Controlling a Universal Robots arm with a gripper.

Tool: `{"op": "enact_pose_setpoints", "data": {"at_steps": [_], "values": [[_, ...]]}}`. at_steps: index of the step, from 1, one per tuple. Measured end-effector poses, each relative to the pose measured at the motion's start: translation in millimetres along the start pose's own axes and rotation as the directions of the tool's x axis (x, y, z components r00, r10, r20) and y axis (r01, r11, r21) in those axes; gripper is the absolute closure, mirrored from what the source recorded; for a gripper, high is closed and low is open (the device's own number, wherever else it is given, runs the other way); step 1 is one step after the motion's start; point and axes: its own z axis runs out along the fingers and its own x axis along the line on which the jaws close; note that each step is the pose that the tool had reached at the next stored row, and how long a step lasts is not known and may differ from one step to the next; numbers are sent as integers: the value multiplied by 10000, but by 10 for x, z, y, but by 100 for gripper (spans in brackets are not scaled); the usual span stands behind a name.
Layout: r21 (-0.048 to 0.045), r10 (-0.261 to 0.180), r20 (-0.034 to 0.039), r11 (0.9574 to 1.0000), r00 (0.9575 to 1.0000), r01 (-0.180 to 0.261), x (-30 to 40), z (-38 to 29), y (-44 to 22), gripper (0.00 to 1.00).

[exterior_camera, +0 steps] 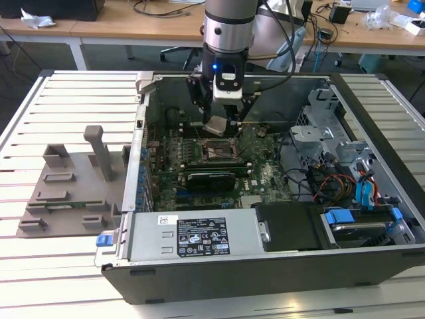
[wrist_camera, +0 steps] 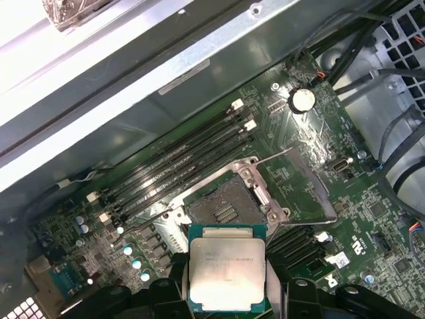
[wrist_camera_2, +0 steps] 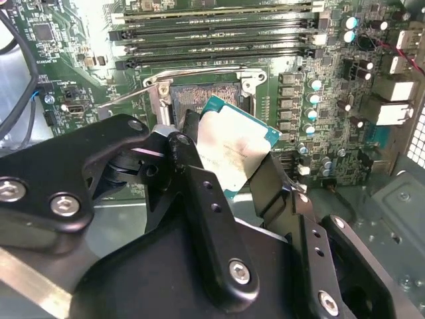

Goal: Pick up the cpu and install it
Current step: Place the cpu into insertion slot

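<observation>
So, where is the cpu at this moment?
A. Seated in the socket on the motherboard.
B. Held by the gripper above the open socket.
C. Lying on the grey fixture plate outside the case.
B: the cpu is clamped in the gripper, over the open, empty socket.

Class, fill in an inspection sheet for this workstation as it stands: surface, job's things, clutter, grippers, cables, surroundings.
Surface: slatted white table carrying an open computer case.
Job's things: cpu clamped in the gripper, tilted, above the motherboard; cpu socket open and empty.
Clutter: grey fixture plate beside the case, at the exterior view's left.
Grippers: gripper shut on the cpu, inside the case.
Cables: coloured wires and blue cables in the case's drive area; black cables by the arm.
Surroundings: wooden desks behind the table.
</observation>
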Motion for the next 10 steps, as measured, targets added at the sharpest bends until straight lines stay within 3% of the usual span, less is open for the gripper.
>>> {"op": "enact_pose_setpoints", "data": {"at_steps": [10], "values": [[2,886,-23,9961,9961,-886,0,0,0,45]]}}
